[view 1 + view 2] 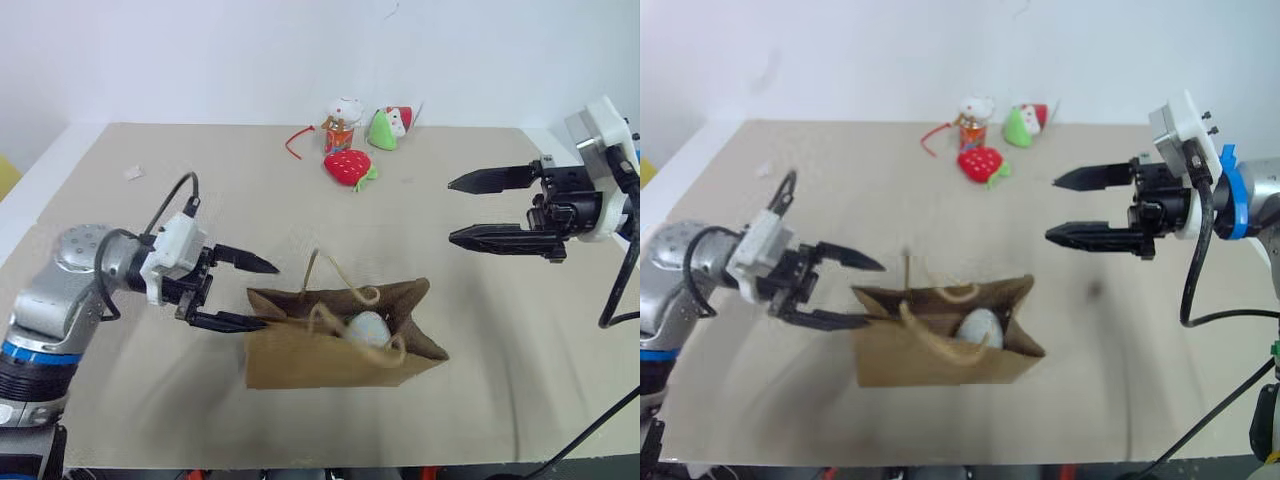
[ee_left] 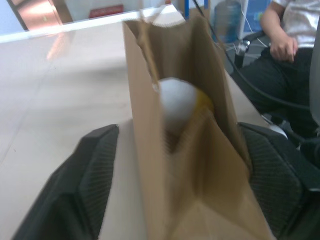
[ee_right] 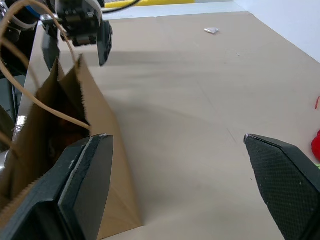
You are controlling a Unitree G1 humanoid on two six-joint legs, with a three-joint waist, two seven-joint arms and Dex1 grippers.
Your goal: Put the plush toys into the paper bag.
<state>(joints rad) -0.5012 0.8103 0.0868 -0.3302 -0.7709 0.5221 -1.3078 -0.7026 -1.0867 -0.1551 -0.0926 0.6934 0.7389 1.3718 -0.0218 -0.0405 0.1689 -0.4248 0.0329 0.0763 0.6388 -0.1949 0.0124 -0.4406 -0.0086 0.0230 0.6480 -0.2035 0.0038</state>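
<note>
Paper bag (image 1: 330, 345) stands on the tan table (image 1: 150, 400), mouth open upward, twisted-cord handles looped loosely over the rim. This bag is the landmark for everything below.

Inside the bag: white-and-yellow egg-shaped plush (image 1: 366, 328), seen through the mouth, nearer the bag's right end. Left wrist view shows it as a pale ball with a yellow patch sitting between the paper walls. A dark brownish mass lies deeper in the bag in the right wrist view; cannot tell what it is.

Left gripper (image 1: 255, 293) at the bag's left end, fingers spread wide. One finger (image 1: 245, 261) points over the table behind the bag's corner, the other sits at the near-left corner of the rim. Left wrist view has the bag's narrow end standing between the two pads; contact with the paper cannot be told. It holds nothing firmly.

Right gripper (image 1: 458, 210) hangs above the table, behind and to the right of the bag, well apart from it, fingers wide and empty, tips aimed toward the left.

Far behind the bag, near the table's back edge: red strawberry plush (image 1: 348, 166), green cone-shaped plush (image 1: 385, 128), small white figure toy (image 1: 342, 122)

Person seated past the table (image 2: 285, 60), in the left wrist view
</note>
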